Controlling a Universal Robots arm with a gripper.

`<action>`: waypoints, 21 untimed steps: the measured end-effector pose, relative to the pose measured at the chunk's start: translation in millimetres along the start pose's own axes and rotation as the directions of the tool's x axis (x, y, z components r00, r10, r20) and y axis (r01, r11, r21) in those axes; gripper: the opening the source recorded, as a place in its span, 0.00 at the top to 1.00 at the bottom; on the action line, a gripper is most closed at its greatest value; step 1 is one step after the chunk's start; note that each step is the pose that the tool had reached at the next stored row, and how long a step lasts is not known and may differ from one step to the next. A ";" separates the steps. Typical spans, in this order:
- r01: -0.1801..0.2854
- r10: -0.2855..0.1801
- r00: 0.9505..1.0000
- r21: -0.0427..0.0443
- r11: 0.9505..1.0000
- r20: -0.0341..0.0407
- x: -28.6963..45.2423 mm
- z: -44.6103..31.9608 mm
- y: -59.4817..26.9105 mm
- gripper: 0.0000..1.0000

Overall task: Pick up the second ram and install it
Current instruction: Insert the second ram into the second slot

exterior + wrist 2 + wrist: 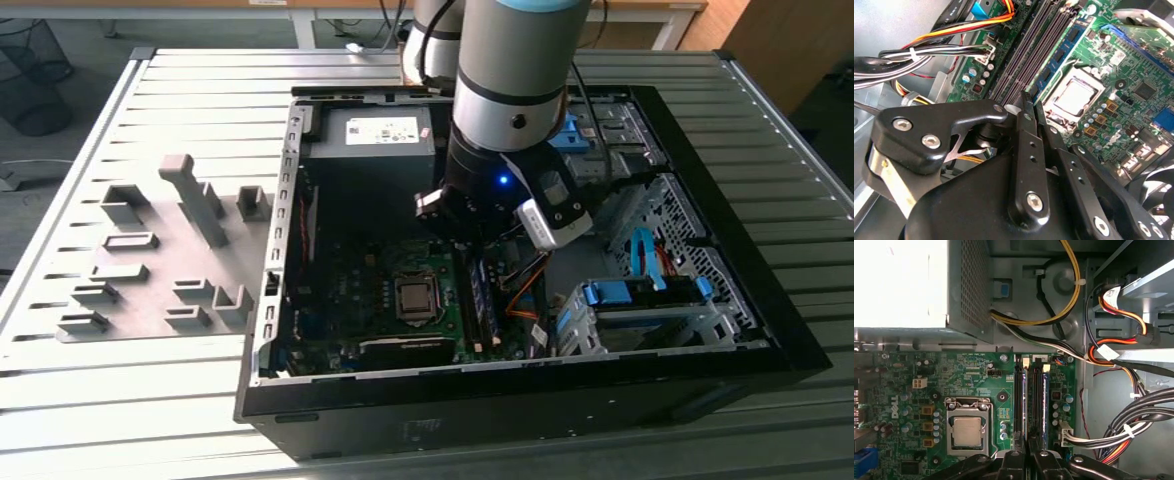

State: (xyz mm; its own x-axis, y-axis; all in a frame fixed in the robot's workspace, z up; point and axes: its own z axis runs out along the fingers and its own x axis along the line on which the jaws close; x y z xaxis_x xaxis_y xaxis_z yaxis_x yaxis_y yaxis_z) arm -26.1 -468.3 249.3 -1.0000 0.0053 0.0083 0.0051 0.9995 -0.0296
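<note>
End effector (1029, 107) low inside computer case (747, 350), over motherboard (974, 385) memory slots (1019, 400); fingers pinched together, a stick between them. Second ram (1044, 407) seated in slot, near CPU socket (968, 430). Installation apparently done or nearly so.

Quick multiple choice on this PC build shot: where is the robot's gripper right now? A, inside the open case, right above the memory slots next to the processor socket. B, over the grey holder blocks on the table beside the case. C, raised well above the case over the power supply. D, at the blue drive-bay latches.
A: in the first wrist view the gripper sits directly over the memory slots beside the processor socket, inside the case.
</note>
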 end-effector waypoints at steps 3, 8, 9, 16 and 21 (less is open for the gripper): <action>0.000 0.000 1.000 0.000 1.000 0.000 0.0 0.7 -0.1 0.86; 0.000 0.000 1.000 0.000 1.000 0.000 0.0 3.9 -1.9 0.86; 0.000 0.000 1.000 0.000 1.000 0.000 0.0 5.5 -2.0 0.86; 0.002 -0.002 1.000 -0.001 1.000 0.000 -0.1 17.7 -1.7 0.86; 0.002 -0.002 1.000 -0.001 1.000 0.000 -0.2 20.1 -1.7 0.86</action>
State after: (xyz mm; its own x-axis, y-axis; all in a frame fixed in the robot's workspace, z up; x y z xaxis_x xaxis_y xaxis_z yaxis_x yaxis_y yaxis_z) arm -26.1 -470.6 229.3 -1.0000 0.0035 0.0085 0.0033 0.9996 -0.0286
